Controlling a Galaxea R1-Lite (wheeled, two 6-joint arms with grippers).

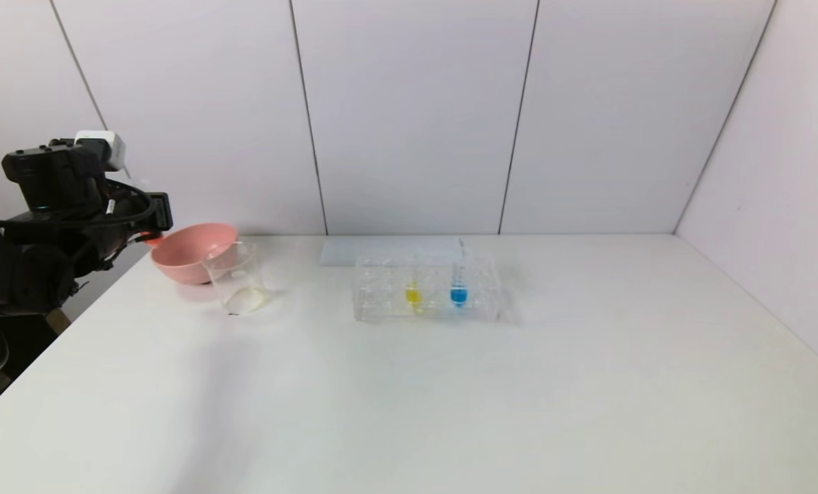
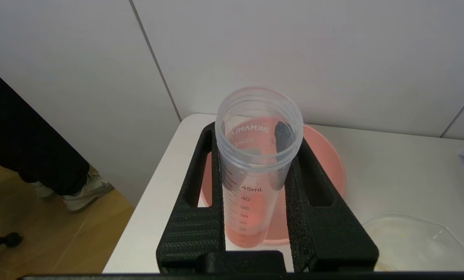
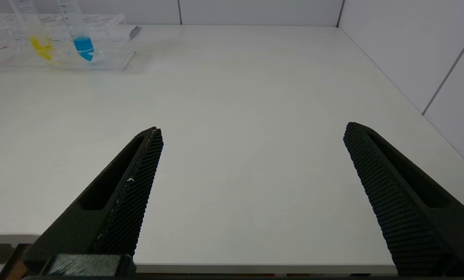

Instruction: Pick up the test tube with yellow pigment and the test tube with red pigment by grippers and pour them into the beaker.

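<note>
White panelled walls close in a white surface [image 1: 450, 398]. At its far left edge the left end effector [image 2: 255, 155] is clamped on the red tube [image 2: 255, 171], which it holds above the pink bowl [image 1: 189, 250]; a little orange-red liquid sits at the tube's base and the open mouth faces up toward the wrist camera. Just beside that end effector, toward the middle of the surface, stands the beaker [image 1: 237, 278], touching the bowl's rim as seen from the head. Well apart from it, farther right, a clear rack [image 1: 426, 288] holds the yellow tube [image 1: 412, 291] and a blue tube [image 1: 458, 291], both upright. The right end effector [image 3: 251, 134] hangs over the near edge of the surface with its fingers spread wide and nothing between them; the rack lies well ahead of it.
</note>
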